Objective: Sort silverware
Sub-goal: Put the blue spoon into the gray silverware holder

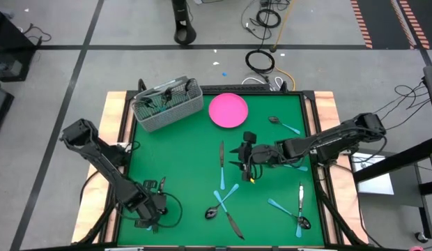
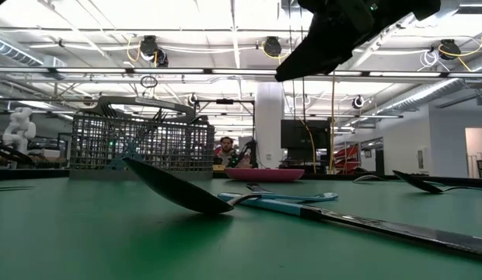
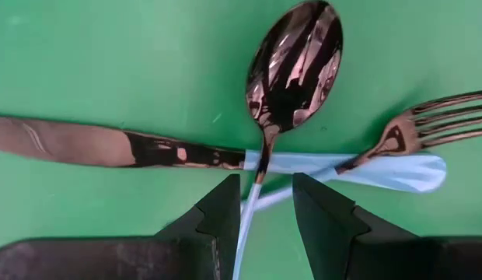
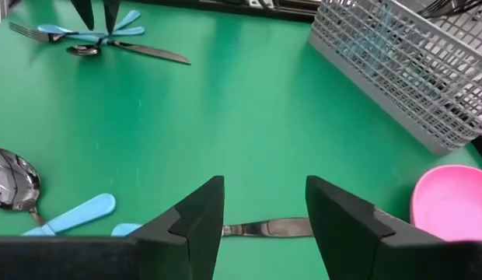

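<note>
My left gripper (image 3: 264, 190) hangs open, pointing down, near the table's front left (image 1: 152, 213). Below it lies a small heap of silverware on the green mat: a dark spoon (image 3: 291, 70), a knife (image 3: 93, 144) and a fork (image 3: 435, 124), their light blue handles crossing. The spoon's blue handle (image 3: 247, 222) runs between the two fingers, and I see no touch. My right gripper (image 4: 264, 202) is open at mid-table (image 1: 240, 159), tilted down toward the left. It hovers over a dark knife (image 4: 264, 228) with nothing between its fingers.
A grey wire basket (image 1: 167, 104) holding some cutlery stands at the far left, with a pink plate (image 1: 228, 110) beside it. More silverware lies loose on the mat: a crossed group (image 1: 223, 202) near the front middle, a spoon (image 1: 275, 120) at the far right, and pieces (image 1: 299, 209) at the front right.
</note>
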